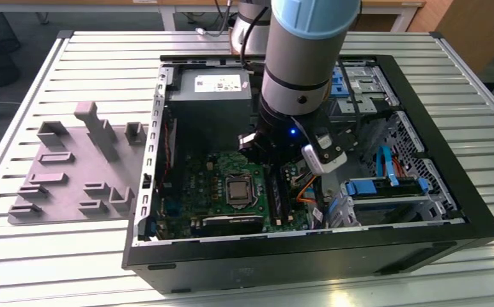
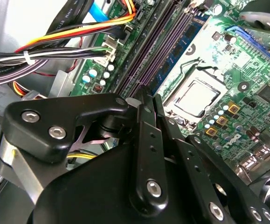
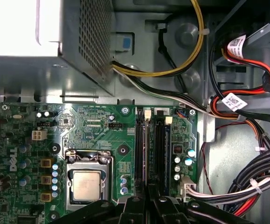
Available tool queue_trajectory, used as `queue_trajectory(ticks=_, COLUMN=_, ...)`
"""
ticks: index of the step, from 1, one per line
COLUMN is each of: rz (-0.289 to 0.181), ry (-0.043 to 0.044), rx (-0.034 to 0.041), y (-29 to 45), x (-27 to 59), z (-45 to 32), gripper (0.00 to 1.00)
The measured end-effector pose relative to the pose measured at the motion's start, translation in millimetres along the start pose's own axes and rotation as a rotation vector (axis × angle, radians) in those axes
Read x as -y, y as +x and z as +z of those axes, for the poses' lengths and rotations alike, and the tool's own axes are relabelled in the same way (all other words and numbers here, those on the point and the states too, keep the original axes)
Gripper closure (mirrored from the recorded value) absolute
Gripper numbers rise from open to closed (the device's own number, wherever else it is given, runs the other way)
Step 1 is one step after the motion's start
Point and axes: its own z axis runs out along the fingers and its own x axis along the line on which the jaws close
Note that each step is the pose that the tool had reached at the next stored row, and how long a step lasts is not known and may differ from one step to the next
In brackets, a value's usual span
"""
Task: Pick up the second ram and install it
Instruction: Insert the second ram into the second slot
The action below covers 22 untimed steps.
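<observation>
Open computer case (image 1: 451,217) on slatted metal table (image 1: 101,57), grey fixture tray (image 1: 76,173) alongside, hand (image 3: 146,198) over motherboard (image 3: 102,135), grip unclear

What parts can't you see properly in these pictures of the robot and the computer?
- Gripper fingertips: in both wrist views the black finger links cover the tips, so their state and any ram between them is hidden.
- RAM slots: in the exterior view the arm covers part of them.
- Motherboard: cut off by the first wrist view's edge.
</observation>
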Motion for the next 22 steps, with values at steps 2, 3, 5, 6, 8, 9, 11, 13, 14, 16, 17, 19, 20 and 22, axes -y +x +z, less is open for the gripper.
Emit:
queue_trajectory(ticks=2, rz=0.000, ry=-0.0003, rx=0.0001, y=-0.2, x=0.0, z=0.9, gripper=0.86)
queue_trajectory(ticks=3, rz=-0.001, ry=-0.0002, rx=0.0001, y=-0.2, x=-0.1, z=1.3, gripper=0.86)
queue_trajectory(ticks=5, rz=-0.001, ry=-0.0002, rx=0.0001, y=-0.3, x=0.1, z=3.0, gripper=0.86)
queue_trajectory(ticks=6, rz=-0.001, ry=-0.0004, rx=0.0001, y=-0.3, x=0.1, z=4.1, gripper=0.86)
queue_trajectory(ticks=8, rz=-0.001, ry=-0.0003, rx=0.0000, y=-0.3, x=0.7, z=5.5, gripper=0.86)
queue_trajectory(ticks=9, rz=-0.002, ry=-0.0003, rx=0.0000, y=-0.3, x=1.0, z=5.9, gripper=0.86)
queue_trajectory(ticks=11, rz=-0.005, ry=-0.0003, rx=0.0000, y=-0.3, x=1.1, z=6.1, gripper=0.86)
queue_trajectory(ticks=13, rz=-0.006, ry=-0.0001, rx=-0.0001, y=-1.0, x=1.2, z=6.3, gripper=0.86)
queue_trajectory(ticks=14, rz=-0.006, ry=-0.0003, rx=-0.0001, y=-1.3, x=1.2, z=6.6, gripper=0.86)
queue_trajectory(ticks=16, rz=-0.005, ry=-0.0004, rx=0.0000, y=-1.6, x=1.2, z=7.4, gripper=0.86)
queue_trajectory(ticks=17, rz=-0.005, ry=-0.0003, rx=0.0000, y=-1.6, x=1.2, z=7.7, gripper=0.86)
queue_trajectory(ticks=19, rz=-0.003, ry=-0.0003, rx=0.0000, y=-1.6, x=1.5, z=8.7, gripper=0.86)
queue_trajectory(ticks=20, rz=-0.002, ry=-0.0003, rx=0.0000, y=-1.6, x=1.7, z=9.1, gripper=0.86)
queue_trajectory(ticks=22, rz=-0.001, ry=-0.0003, rx=0.0000, y=-1.7, x=2.5, z=10.0, gripper=0.86)
